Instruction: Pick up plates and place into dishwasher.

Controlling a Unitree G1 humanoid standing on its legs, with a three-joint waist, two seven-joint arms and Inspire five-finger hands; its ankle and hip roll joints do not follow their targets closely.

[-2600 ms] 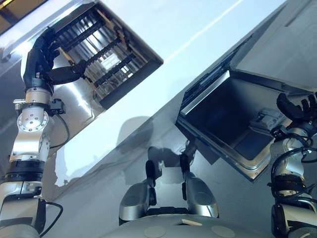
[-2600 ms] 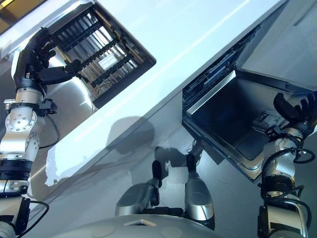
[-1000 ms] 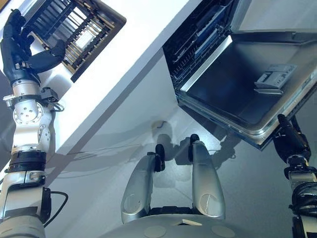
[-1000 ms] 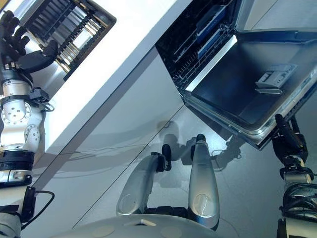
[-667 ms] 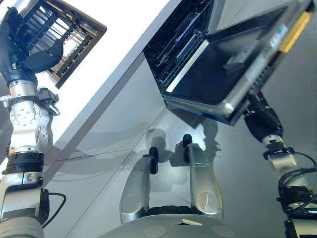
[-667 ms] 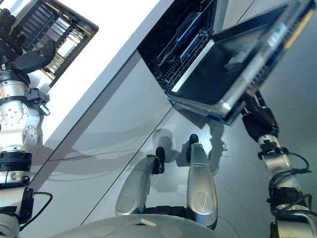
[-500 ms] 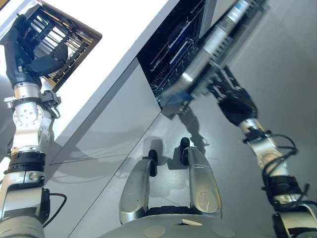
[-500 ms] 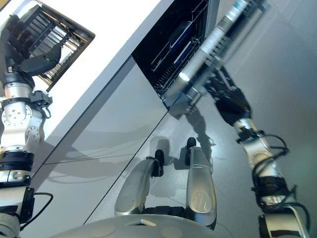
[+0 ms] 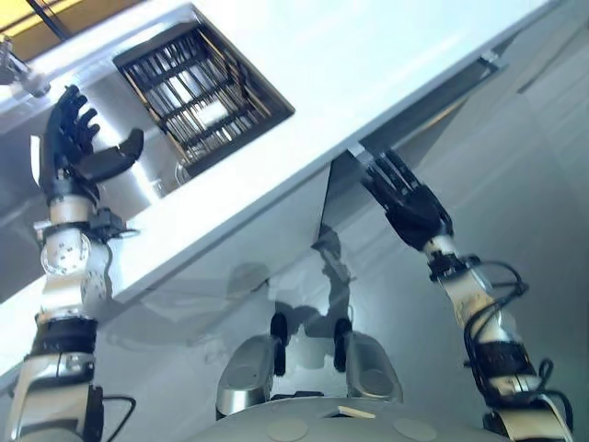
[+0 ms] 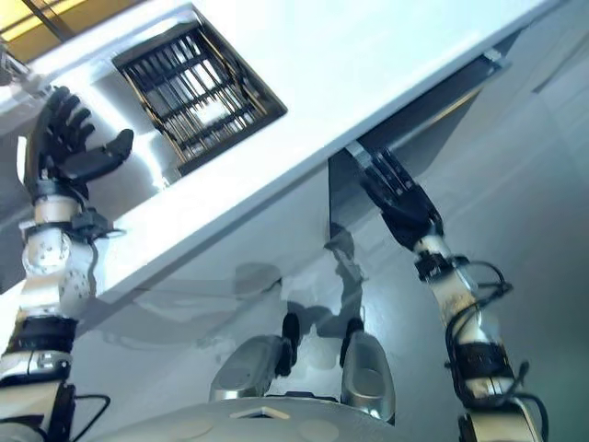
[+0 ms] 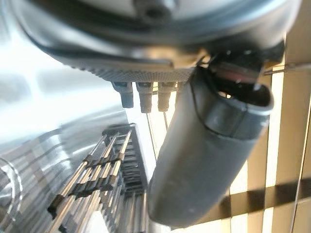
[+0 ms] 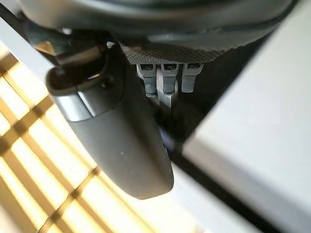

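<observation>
Right hand: the dark right hand has straight, spread fingers laid flat against the grey dishwasher door, which stands almost upright under the white countertop.
Left hand: the dark left hand is open, holds nothing, raised near the steel sink with its black wire rack.
Plates: none can be seen in either hand.
Progress: judging by the nearly closed door, the loading seems finished; only the last push is left.

Strong daylight glares off the white bench, washing out its surface. Soft shadows fall on the grey cabinet front below. Both wrist views are blurred, backlit by bright slats.
</observation>
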